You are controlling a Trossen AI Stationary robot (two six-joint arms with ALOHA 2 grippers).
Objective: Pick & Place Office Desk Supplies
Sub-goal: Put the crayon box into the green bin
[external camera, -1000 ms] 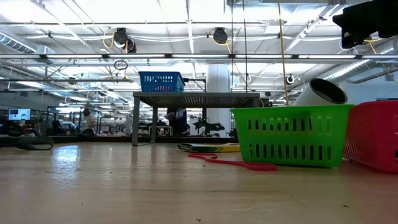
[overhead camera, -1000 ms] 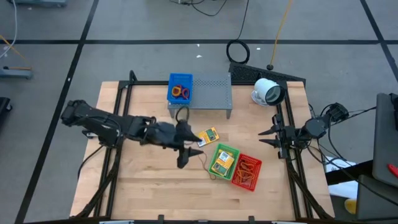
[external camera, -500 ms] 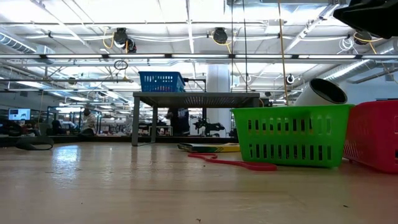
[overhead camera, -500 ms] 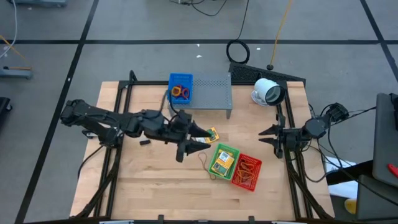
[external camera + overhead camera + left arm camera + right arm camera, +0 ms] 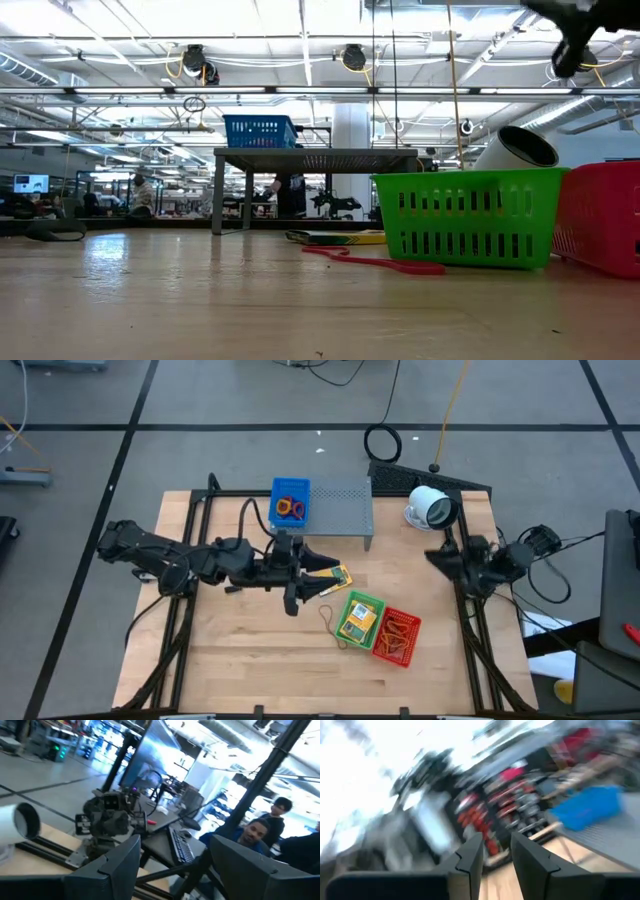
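A yellow packet (image 5: 342, 576) lies flat on the table in front of the grey shelf (image 5: 345, 508). My left gripper (image 5: 325, 574) hovers over it, open, fingers level and pointing toward the table's right edge; its wrist view shows nothing between the fingers (image 5: 120, 865). Another packet lies in the green basket (image 5: 360, 618). An orange rubber band (image 5: 327, 618) rests on the wood beside that basket. More bands fill the red basket (image 5: 398, 637) and the blue basket (image 5: 290, 502) on the shelf. My right gripper (image 5: 438, 557) is moving at the right edge, narrowly open (image 5: 495, 855) and empty.
A white round device (image 5: 430, 508) lies at the far right corner, close to my right arm. Black frame rails run along both table sides. Bare wood stretches across the near half of the table. People sit beyond the table in the left wrist view.
My left gripper has swung up from slanting down toward the table to lying level, pointing toward the right edge, and has risen a little above the packet. My right gripper has rolled about its own axis and tipped upward at the right edge. Nothing on the table has moved.
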